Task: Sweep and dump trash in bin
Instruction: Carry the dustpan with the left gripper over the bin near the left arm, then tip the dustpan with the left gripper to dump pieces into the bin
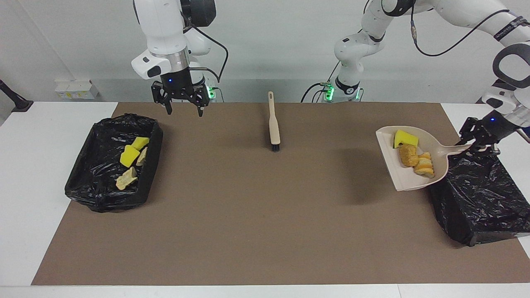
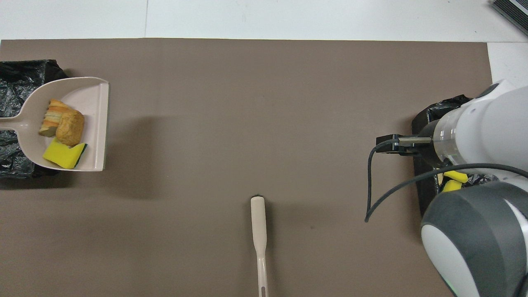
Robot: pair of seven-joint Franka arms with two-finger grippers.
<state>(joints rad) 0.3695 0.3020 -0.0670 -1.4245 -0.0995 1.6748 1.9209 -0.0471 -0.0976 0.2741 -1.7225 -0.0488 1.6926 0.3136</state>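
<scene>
- Seven pieces of trash are in sight, split between a lifted dustpan [image 1: 403, 182] and a bin; three ride in the beige pan: a bright yellow sponge chunk [image 1: 404, 138] with a dark green edge, a round golden-brown bread lump [image 1: 408, 155], and a layered pastry piece [image 1: 425, 165] lying against it
- Four more rest in the black-lined bin [image 1: 103, 194] at the right arm's end of the table: two yellow sponge chunks [image 1: 133, 150] and two pale, ragged bread lumps [image 1: 126, 179], bunched toward the side of the bin nearest the table's middle
- Held aloft by its handle, the dustpan hangs over the edge of a second black-lined bin [image 1: 480, 207] at the left arm's end; the overhead view shows its scoop partly over the brown mat [image 1: 256, 215] and partly over that bin's plastic
- The left gripper [image 1: 476, 142] is pinched tight on the dustpan's handle, so the three pieces sit just along the handle from its fingertips, toward the table's middle
- The right gripper [image 1: 184, 109] hangs with fingers spread wide and nothing between them, high over the mat, beside the bin that holds the four pieces
- One beige brush [image 1: 273, 122] with black bristles lies flat on the mat between the two arms, apart from both grippers
</scene>
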